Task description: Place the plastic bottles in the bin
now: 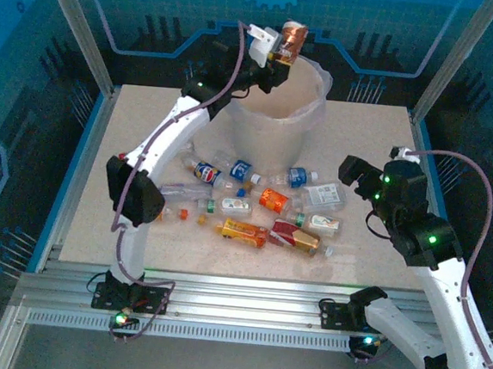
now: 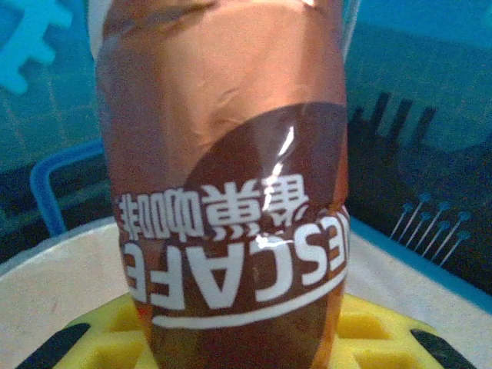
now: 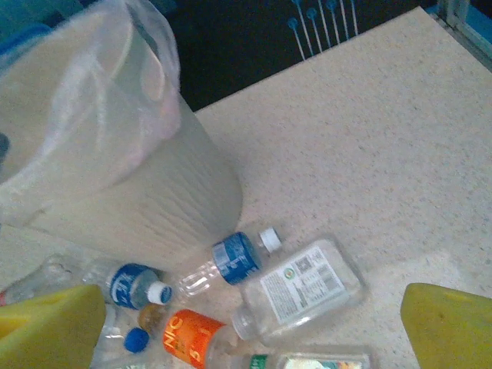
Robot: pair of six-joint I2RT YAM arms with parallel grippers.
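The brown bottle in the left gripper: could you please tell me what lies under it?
Below the brown bottle, held in the left gripper, are the bin rim and its pale, bag-lined interior. The bin floor is hidden by its wall.

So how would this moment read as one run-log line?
left pincer: shut on brown Nescafe bottle, over bin | right pincer: open, over loose bottles on table | step: drop not yet done

brown bottle [image 1: 292, 38] — over bin [image 1: 267, 143] rim | other bottles [image 1: 273, 201] — scattered beside bin
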